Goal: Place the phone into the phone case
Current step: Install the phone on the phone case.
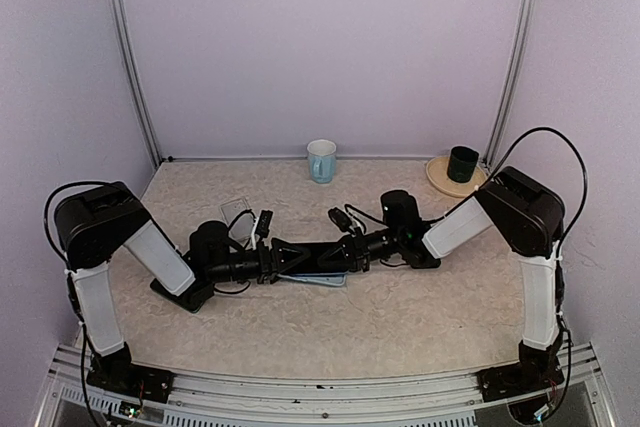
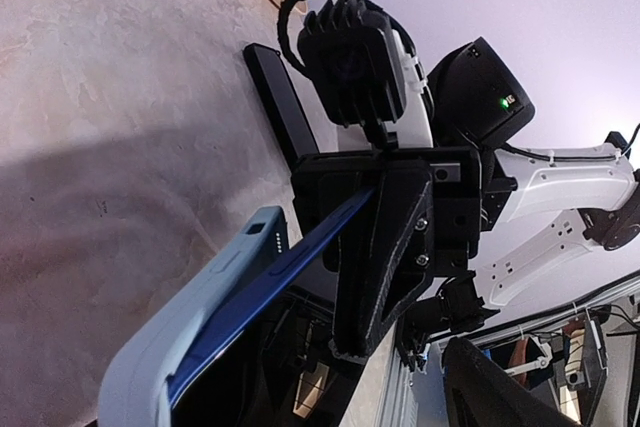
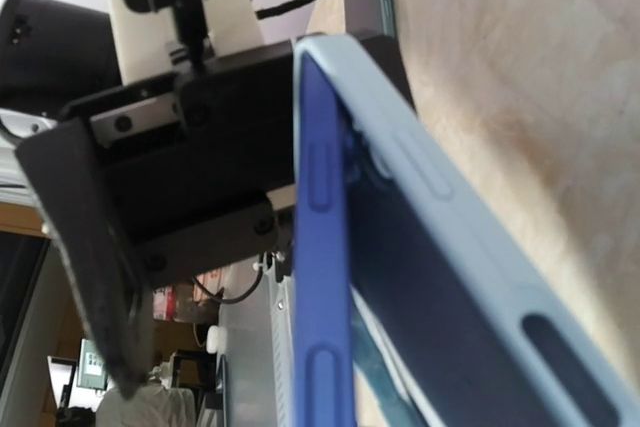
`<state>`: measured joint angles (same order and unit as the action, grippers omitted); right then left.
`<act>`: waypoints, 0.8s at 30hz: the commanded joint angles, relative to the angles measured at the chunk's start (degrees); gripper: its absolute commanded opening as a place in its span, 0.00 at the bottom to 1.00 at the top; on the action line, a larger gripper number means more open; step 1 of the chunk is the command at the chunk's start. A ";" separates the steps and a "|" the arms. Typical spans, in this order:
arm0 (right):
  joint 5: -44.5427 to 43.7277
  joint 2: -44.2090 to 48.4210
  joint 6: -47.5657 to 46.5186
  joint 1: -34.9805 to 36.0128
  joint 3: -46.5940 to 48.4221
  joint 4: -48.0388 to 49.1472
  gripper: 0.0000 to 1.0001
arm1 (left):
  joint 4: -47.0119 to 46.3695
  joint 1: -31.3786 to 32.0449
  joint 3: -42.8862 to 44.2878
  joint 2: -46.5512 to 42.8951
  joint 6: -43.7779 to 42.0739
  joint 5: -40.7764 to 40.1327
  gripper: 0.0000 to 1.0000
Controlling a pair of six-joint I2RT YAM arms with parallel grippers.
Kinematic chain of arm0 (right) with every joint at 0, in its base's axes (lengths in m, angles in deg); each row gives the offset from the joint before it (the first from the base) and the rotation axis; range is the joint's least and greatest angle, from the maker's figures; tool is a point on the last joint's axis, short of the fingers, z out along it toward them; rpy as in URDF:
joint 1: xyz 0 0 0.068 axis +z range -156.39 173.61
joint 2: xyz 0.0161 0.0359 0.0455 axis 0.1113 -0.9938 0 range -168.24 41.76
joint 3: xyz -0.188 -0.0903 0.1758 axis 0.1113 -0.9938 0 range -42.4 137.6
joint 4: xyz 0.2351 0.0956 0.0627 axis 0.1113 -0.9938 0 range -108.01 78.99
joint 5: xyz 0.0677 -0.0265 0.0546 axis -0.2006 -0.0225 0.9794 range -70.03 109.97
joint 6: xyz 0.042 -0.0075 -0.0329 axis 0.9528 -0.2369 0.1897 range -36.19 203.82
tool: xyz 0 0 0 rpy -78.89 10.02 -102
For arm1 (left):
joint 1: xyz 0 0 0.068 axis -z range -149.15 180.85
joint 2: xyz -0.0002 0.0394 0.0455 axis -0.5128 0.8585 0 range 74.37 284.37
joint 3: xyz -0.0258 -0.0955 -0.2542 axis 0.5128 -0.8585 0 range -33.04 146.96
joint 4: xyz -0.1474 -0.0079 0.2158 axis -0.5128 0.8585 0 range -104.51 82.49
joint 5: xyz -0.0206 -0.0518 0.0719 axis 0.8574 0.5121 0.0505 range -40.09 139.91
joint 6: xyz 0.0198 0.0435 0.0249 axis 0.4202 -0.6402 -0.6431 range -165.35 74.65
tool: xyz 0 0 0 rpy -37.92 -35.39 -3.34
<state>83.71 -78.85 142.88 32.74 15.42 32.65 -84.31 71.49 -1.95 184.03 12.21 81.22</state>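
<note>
The dark blue phone (image 2: 290,257) sits at an angle in the light blue phone case (image 2: 190,317). Its far end rises out of the case. In the top view both (image 1: 322,279) lie low between the arms at the table's middle. My right gripper (image 1: 343,252) is shut on the phone's raised end, and one of its fingers (image 2: 385,247) stands against it. My left gripper (image 1: 290,259) is at the seated end, where phone (image 3: 320,247) and case (image 3: 440,207) meet. Its upper finger (image 3: 90,247) stands clear of the phone. Its lower finger is hidden.
A light blue mug (image 1: 321,160) stands at the back middle. A dark cup (image 1: 462,164) sits on a tan plate (image 1: 440,182) at the back right. A small clear item (image 1: 238,215) lies behind the left gripper. Walls close in three sides.
</note>
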 commanded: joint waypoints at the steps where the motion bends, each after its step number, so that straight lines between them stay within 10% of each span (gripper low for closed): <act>1: 1.85 -1.72 -0.13 1.61 2.23 3.58 0.00 | -3.07 0.40 -0.22 1.53 0.46 0.86 0.78; 24: 1.00 -2.41 -4.38 1.32 3.48 -2.96 0.00 | -5.46 0.14 -1.29 1.76 0.60 1.82 0.28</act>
<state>85.98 -80.45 138.66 33.81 17.33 30.55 -85.17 71.29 -3.04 185.43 13.56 81.20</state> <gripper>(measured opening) 0.053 0.311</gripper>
